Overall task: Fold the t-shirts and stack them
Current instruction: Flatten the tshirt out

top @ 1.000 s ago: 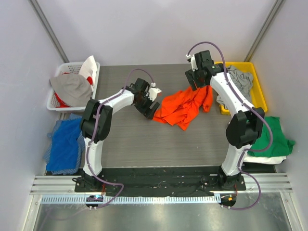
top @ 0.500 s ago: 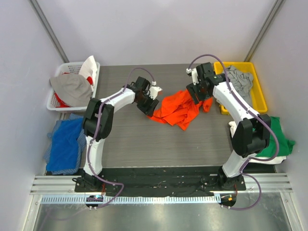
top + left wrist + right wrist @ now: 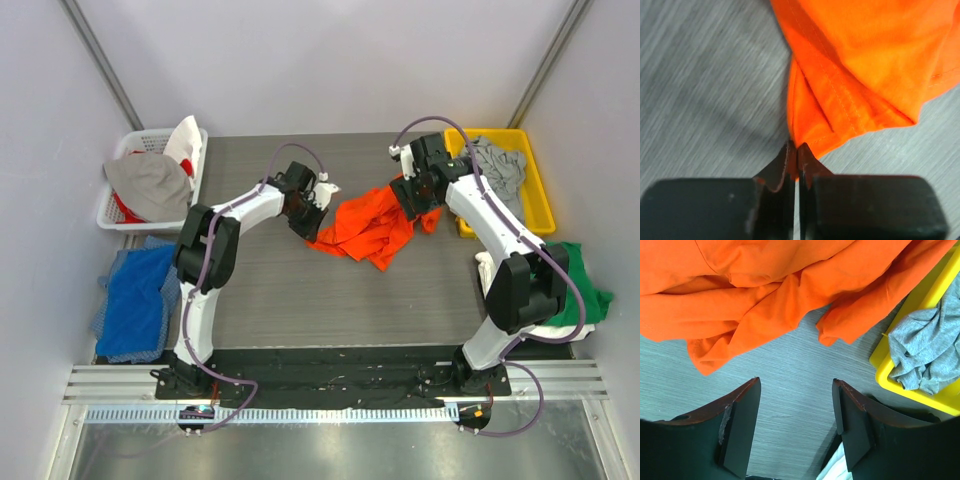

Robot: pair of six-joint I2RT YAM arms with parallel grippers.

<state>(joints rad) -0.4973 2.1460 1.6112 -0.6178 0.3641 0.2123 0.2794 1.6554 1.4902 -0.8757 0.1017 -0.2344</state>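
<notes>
A bright orange t-shirt (image 3: 372,225) lies crumpled on the middle of the table. My left gripper (image 3: 309,222) is at its left end, shut on a folded hem corner (image 3: 812,135) of the shirt; in the left wrist view my left gripper (image 3: 796,150) has orange cloth pinched between its tips. My right gripper (image 3: 413,194) is at the shirt's right end, open. In the right wrist view my right gripper (image 3: 796,382) has bare table between its fingers, just short of the orange cloth (image 3: 765,290). A grey t-shirt (image 3: 500,166) lies in the yellow bin (image 3: 537,214). A green t-shirt (image 3: 570,285) rests on white cloth (image 3: 543,324) at the right.
A white basket (image 3: 150,133) with a beige-grey garment (image 3: 150,185) stands at the back left. Blue cloth (image 3: 135,300) lies off the table's left edge. The yellow bin's corner (image 3: 880,357) sits close to my right gripper.
My left gripper has closed on the orange shirt's left corner. My right arm has come lower and nearer to the shirt's right end, its jaws narrowing slightly.
</notes>
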